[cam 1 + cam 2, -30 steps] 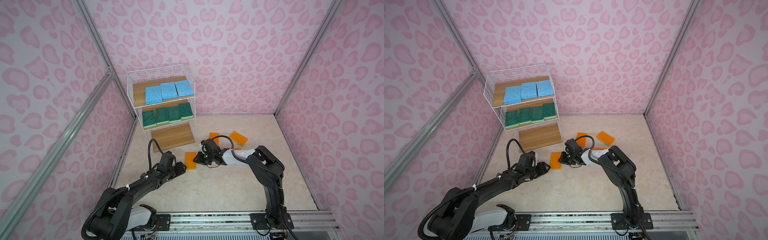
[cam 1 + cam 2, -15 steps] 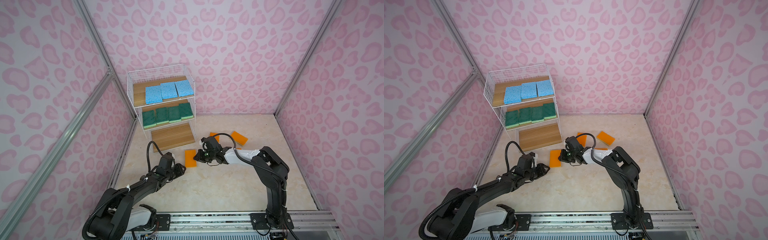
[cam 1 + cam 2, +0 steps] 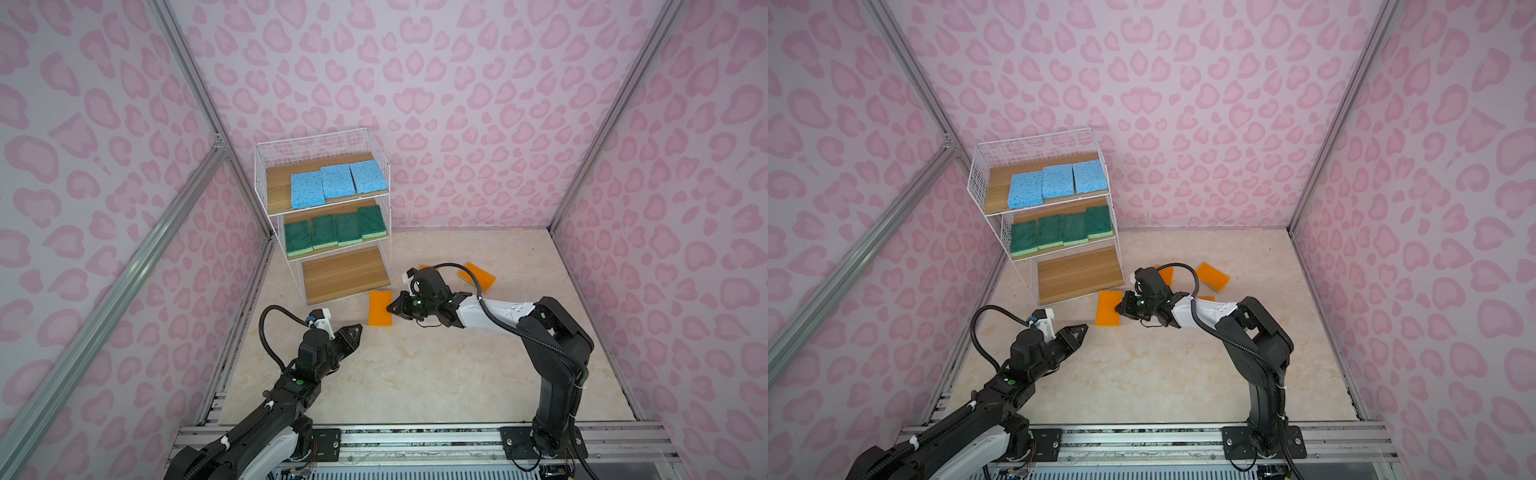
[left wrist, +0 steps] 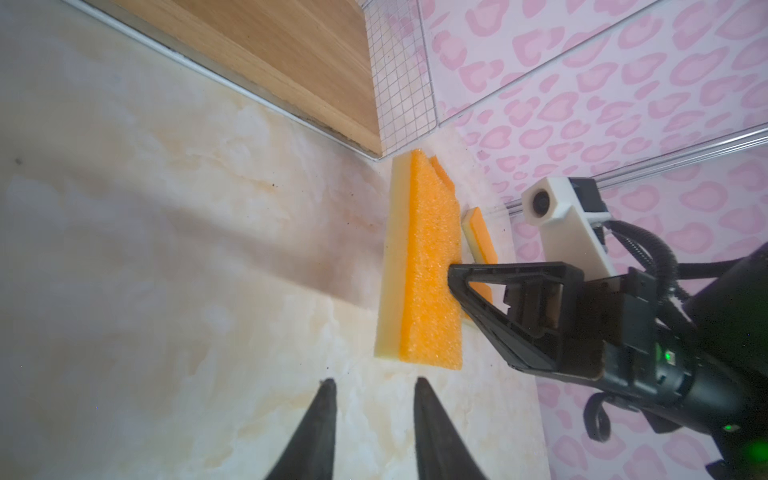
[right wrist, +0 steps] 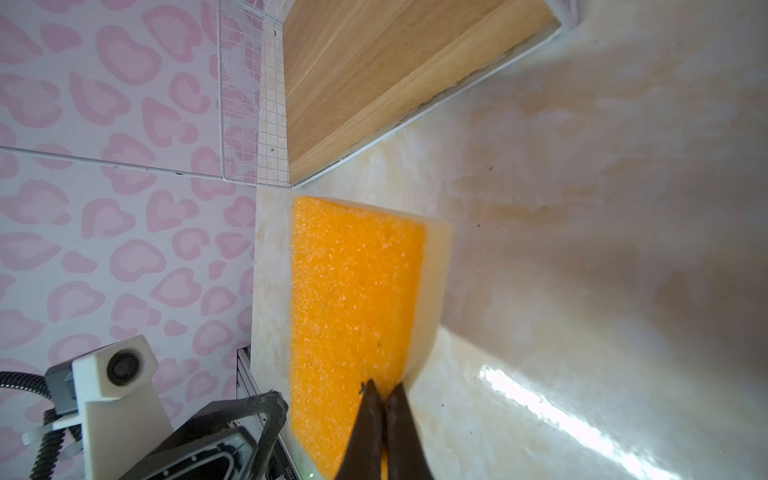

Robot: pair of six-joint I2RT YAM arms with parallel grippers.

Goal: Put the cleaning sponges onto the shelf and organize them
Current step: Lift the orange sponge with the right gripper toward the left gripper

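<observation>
An orange sponge [image 3: 380, 308] [image 3: 1108, 308] with a yellow base is held in the air just in front of the shelf's [image 3: 278, 187] bottom board [image 3: 345, 276]. My right gripper [image 3: 390, 308] [image 5: 384, 388] is shut, its tips pinching that sponge's [image 5: 353, 291] right edge. My left gripper [image 3: 355, 330] [image 4: 374, 384] hovers partly open and empty, a little short of the sponge's [image 4: 428, 266] near end. Three blue sponges [image 3: 334, 183] fill the top board and several green sponges [image 3: 334, 230] the middle one. The bottom board is bare.
Another orange sponge [image 3: 478, 274] [image 3: 1212, 276] lies on the floor behind the right arm. One more orange sponge [image 3: 1165, 274] is partly hidden by the right wrist. A sliver of a third [image 3: 1206, 298] shows beside the forearm. The shelf stands in the back-left corner against the pink wall.
The right jaws closed fully on the orange sponge, which was lifted off the floor. The left jaws narrowed a little; that arm rose and turned.
</observation>
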